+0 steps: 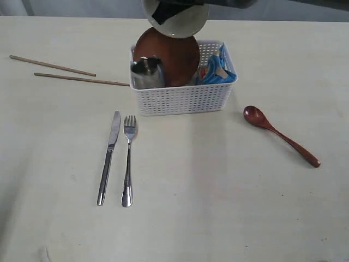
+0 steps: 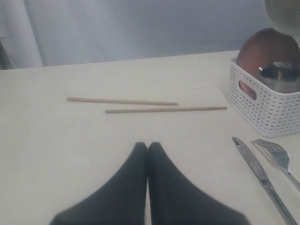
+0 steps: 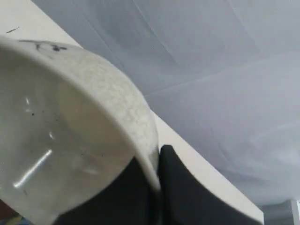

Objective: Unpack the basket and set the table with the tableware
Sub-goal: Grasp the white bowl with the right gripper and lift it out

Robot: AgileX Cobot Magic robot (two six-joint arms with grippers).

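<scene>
— Above the basket (image 1: 182, 101), what does the right tool (image 3: 154, 164) hold?
— It pinches the rim of the bowl (image 1: 182, 23). The plate (image 1: 174, 54) and cup (image 1: 146, 73) stand in the basket; the left tool (image 2: 147, 147) is closed, empty, over the counter (image 1: 218, 191).

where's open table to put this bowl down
Widest bare table: in front of the basket, between the fork and the spoon. Also free: left of the knife, and the far right beside the basket. Crowded: the basket, with plate, cup and blue packet inside, under the held bowl; the chopsticks end close by its left wall.
</scene>
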